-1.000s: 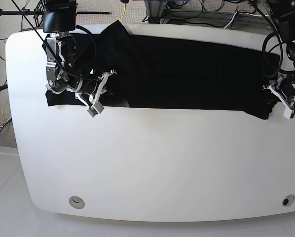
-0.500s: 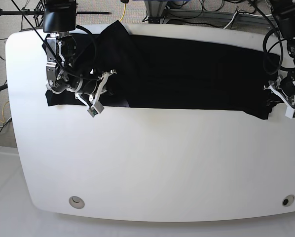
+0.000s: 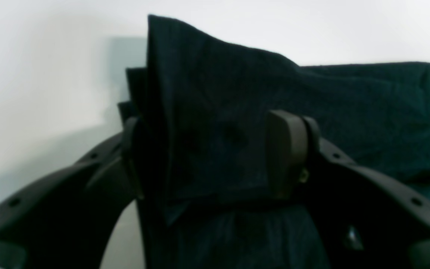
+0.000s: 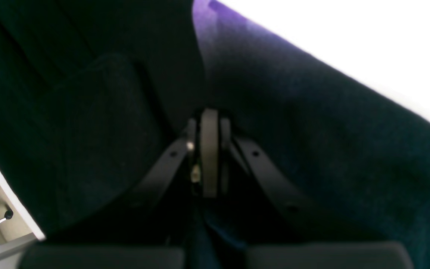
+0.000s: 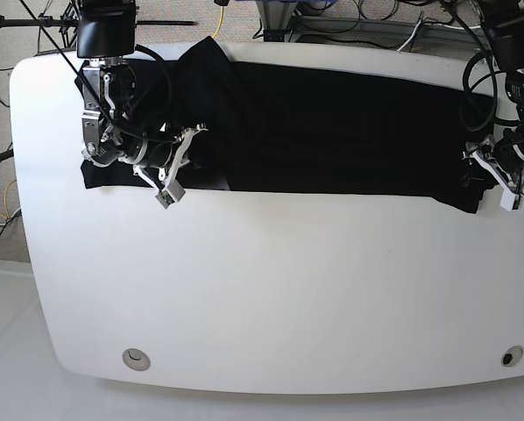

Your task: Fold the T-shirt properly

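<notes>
So here's my T-shirt (image 5: 332,132): a long black band stretched across the far half of the white counter (image 5: 271,289), running nearly from one short edge to the other, parallel to the far edge. Plain side up as far as I can see from the base view, no print showing there.

My left end effector (image 3: 215,160) sits at the end of the band near one short edge of the counter. Its jaws are spread wide apart, and the folded cloth lies flat on the counter below the two pads. One pad is clear of the fabric on its inner face; the other is mostly buried in shadow by the fold, so I can't tell if it's touching. Either way it's not clamping anything.

My right end effector (image 4: 209,149) is down at the other end of the band, held above the cloth near a bunched-up bit by the far edge. Its fingers are pressed together with no gap. Black fabric surrounds it on all sides in the wrist view, with a strip of purple along one edge of the cloth, but whether cloth is pinched between the tips I honestly can't make out.
</notes>
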Motion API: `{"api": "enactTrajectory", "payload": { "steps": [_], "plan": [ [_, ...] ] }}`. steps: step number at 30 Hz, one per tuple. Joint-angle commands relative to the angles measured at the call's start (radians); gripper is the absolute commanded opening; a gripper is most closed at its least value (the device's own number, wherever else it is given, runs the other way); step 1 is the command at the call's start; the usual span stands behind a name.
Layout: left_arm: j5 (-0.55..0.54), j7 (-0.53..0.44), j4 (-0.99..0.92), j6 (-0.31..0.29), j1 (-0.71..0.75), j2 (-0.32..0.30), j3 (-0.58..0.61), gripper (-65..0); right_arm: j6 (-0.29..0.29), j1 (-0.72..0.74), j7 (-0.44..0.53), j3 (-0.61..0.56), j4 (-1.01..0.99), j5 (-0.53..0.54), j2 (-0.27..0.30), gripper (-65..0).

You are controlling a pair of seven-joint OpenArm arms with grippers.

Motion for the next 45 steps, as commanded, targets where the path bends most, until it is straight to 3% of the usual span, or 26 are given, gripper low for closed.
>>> {"api": "enactTrajectory", "payload": {
  "steps": [1, 11, 13, 21, 27, 33, 41, 43, 45],
  "plan": [
    [-0.015, -0.009, 0.02, -0.006, -0.019, -0.026, -0.032, -28.0, -0.006, 0.006, -0.031, 0.0, 0.006, -0.024, 0.008, -65.0],
    [-0.058, 0.245, 0.085, -0.006, -0.012, -0.068, -0.305, -29.4, -0.006, 0.008, -0.021, 0.002, 0.004, -0.018, 0.007, -65.0],
    [-0.084, 0.243, 0.071, -0.006, -0.02, -0.085, -0.392, -29.3, -0.003, 0.003, -0.026, 0.0, 0.004, -0.029, 0.007, -65.0],
    [-0.087, 0.192, 0.037, -0.006, -0.022, -0.115, -0.366, -26.5, -0.006, 0.005, -0.028, 0.0, 0.005, -0.028, 0.006, -65.0],
    [-0.113, 0.207, -0.084, -0.006, -0.036, -0.117, -0.337, -11.3, -0.009, 0.005, -0.026, -0.004, 0.005, -0.03, 0.004, -65.0],
    [-0.093, 0.152, -0.144, -0.006, -0.05, -0.099, -0.268, -7.1, -0.005, 0.002, -0.028, -0.004, 0.009, -0.028, 0.004, -65.0],
    [-0.072, 0.062, -0.137, -0.006, -0.048, -0.067, -0.189, -18.8, -0.003, 0.001, -0.031, -0.005, 0.012, -0.029, 0.001, -65.0],
    [-0.065, 0.028, -0.13, -0.006, -0.051, -0.054, -0.14, -27.4, -0.006, 0.001, -0.026, -0.002, 0.014, -0.025, 0.001, -65.0],
    [-0.067, 0.019, -0.126, -0.006, -0.05, -0.053, -0.124, -29.7, -0.006, 0.002, -0.029, -0.001, 0.014, -0.024, 0.002, -65.0]
  ]
}}
